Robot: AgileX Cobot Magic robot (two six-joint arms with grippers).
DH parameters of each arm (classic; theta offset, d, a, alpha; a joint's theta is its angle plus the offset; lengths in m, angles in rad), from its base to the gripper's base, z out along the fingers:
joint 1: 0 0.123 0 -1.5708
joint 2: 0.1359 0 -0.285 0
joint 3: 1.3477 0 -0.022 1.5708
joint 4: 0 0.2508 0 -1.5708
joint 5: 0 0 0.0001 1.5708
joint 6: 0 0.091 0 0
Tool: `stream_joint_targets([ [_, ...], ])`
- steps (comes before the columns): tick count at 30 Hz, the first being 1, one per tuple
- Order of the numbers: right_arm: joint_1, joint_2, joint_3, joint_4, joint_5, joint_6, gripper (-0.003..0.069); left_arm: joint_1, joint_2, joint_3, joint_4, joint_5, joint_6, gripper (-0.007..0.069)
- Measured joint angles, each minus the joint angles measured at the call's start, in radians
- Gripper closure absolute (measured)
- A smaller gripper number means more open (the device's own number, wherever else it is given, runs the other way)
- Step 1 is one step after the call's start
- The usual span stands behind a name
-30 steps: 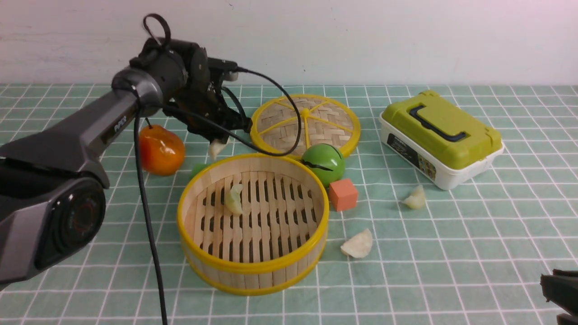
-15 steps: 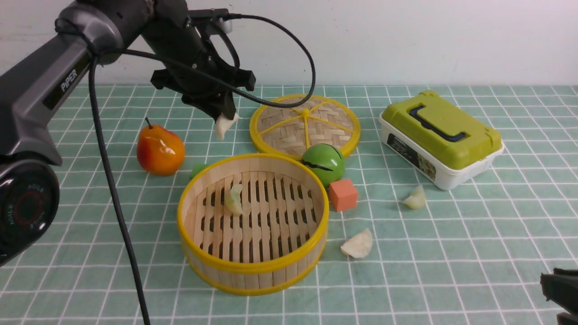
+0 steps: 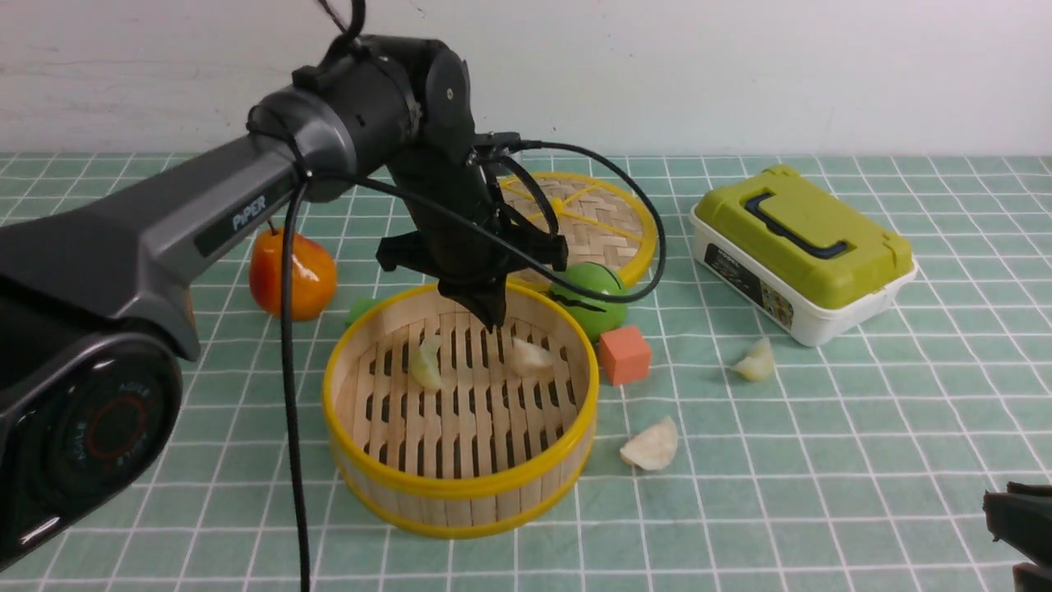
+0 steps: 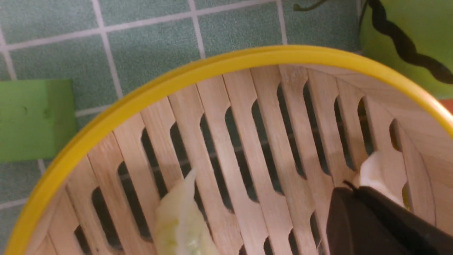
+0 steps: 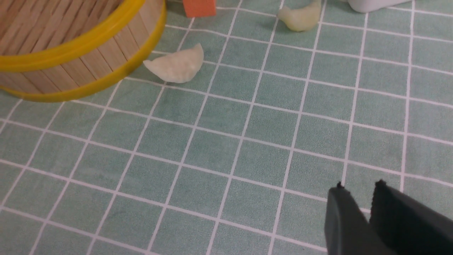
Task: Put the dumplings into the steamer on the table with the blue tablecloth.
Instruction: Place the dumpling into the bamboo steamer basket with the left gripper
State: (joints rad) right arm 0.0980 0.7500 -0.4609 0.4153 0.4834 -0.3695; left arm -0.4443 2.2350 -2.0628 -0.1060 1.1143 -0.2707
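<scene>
Plain pinkish-white wall (image 3: 740, 66), soft even light.

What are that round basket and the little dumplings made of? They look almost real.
The steamer basket looks like pale, unvarnished bamboo or wood slats with glossy yellow rims, possibly plastic. The dumplings look like rubber or plastic: translucent, waxy, with moulded pleats, though real dough cannot be ruled out.

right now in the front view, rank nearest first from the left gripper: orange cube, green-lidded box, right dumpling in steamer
1. right dumpling, in the steamer by the left gripper
2. orange cube, right of steamer
3. green-lidded box, far right
</scene>
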Motion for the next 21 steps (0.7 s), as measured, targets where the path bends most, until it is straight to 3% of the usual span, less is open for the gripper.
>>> stream_joint_targets([
  [10,0.0,0.0,0.0,0.027,0.0,0.0,0.053,-0.001,-0.004,0.06,0.045,-0.073,-0.089,0.0638],
  [16,0.0,0.0,0.0,0.028,0.0,0.0,0.053,-0.044,-0.082,0.062,0.053,-0.005,0.009,0.0638],
  [21,0.0,0.0,0.0,0.029,0.0,0.0,0.0531,-0.141,-0.113,0.118,0.053,0.03,0.079,0.0633],
])
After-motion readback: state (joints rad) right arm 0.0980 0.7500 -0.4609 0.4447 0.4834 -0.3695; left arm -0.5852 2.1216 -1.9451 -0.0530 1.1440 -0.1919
